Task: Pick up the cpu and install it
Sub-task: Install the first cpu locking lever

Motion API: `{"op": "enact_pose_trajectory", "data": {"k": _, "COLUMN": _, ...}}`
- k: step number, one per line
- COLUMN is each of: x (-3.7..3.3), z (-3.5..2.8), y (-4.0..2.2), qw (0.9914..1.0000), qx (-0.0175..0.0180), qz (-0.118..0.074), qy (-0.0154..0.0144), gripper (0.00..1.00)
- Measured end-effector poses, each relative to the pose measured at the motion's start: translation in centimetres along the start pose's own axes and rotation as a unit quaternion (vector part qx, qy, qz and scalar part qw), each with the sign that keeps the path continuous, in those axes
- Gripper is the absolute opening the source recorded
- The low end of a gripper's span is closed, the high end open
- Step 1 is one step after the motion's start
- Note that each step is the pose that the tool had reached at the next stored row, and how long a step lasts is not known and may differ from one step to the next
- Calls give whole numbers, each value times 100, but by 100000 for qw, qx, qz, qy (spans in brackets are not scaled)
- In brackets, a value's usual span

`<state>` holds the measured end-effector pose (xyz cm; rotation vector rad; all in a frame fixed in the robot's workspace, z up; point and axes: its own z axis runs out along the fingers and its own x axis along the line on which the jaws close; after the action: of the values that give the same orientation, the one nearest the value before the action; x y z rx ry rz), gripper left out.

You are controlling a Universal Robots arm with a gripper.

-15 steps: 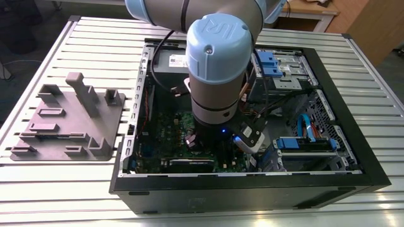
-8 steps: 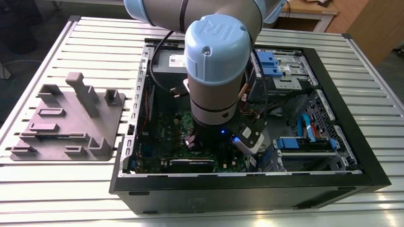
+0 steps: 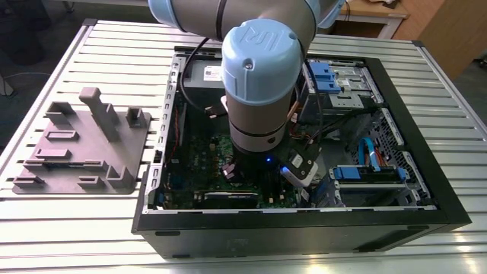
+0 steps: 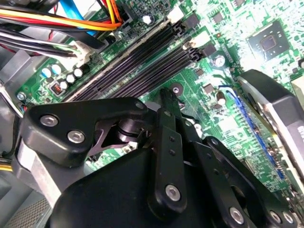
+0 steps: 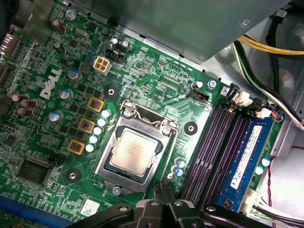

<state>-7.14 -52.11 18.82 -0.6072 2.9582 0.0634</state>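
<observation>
The cpu [image 5: 134,152], a small square chip with a silvery metal top, lies flat inside the socket frame [image 5: 107,161] on the green motherboard [image 5: 57,142] in the first wrist view. My gripper [image 5: 164,184] hangs just beside the socket's edge, its two black fingers pressed together with nothing between them. In the second wrist view the gripper [image 4: 166,95] shows the same shut fingers over the board near the memory slots [image 4: 137,66]. The exterior view has the arm [image 3: 259,85] reaching down into the open computer case [image 3: 304,222].
A blue memory stick [image 5: 247,152] stands in a slot next to the socket. Cable bundles [image 4: 71,23] run close by, and a dark expansion card [image 4: 275,114] sits on the board. A grey fixture [image 3: 76,148] rests on the slatted table at the exterior view's left.
</observation>
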Motion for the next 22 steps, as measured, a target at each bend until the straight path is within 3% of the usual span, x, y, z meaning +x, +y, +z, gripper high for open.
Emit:
{"op": "enact_pose_trajectory", "data": {"k": 7, "x": 1, "z": -44, "y": 4, "qw": 100000, "qx": -35, "qz": 0, "qy": -21, "gripper": 10}}
{"op": "enact_pose_trajectory", "data": {"k": 17, "x": -33, "z": -317, "y": 9, "qw": 100000, "qx": -41, "qz": 5, "qy": -25, "gripper": 10}}
{"op": "enact_pose_trajectory", "data": {"k": 22, "x": -15, "z": -316, "y": 41, "qw": 100000, "qx": -27, "qz": 48, "qy": -17, "gripper": 10}}
